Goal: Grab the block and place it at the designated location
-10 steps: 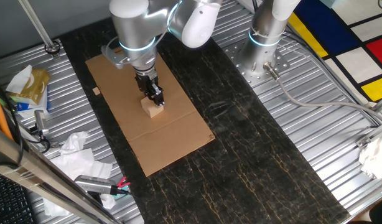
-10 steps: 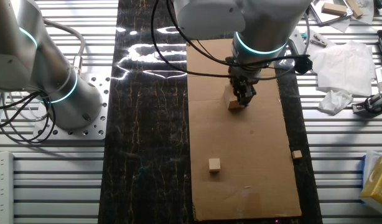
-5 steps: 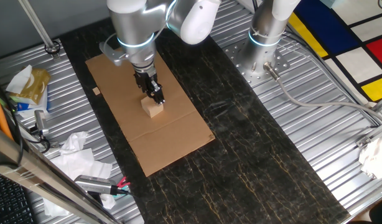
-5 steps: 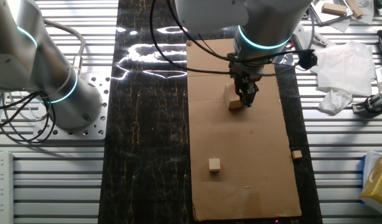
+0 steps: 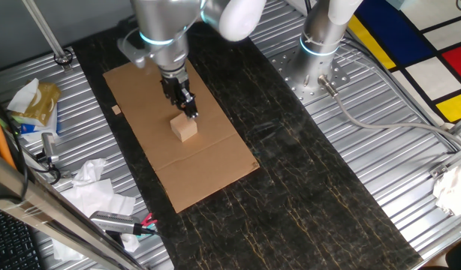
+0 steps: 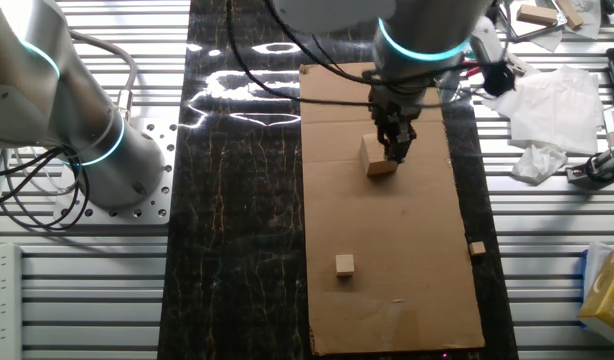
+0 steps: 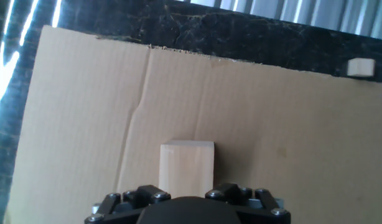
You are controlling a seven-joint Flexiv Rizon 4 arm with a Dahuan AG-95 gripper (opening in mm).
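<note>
In the hand view I am looking down past the gripper [image 7: 186, 208] housing at the bottom edge of the frame; the block [image 7: 186, 167] is sitting flat on the cardboard sheet [image 7: 79, 112] just above it, centre-bottom. The fingertips themselves are not showing here. Further up the frame, the sheet's far edge is meeting the dark mat [image 7: 241, 31], and a small tan cube [image 7: 359, 67] is lying on that mat at the upper right.

In one fixed view the gripper [image 5: 187, 109] is hanging just above and behind the block [image 5: 185, 128], apart from it, near the middle of the sheet [image 5: 208, 169]. I cannot tell how far the jaws are parted, only that they are grasping nothing. In the other fixed view the gripper [image 6: 396, 148] is hovering at the block's [image 6: 377, 158] upper right corner, and a smaller cube [image 6: 344, 264] is resting lower on the sheet [image 6: 407, 280]. The black dot is not showing in any view.
</note>
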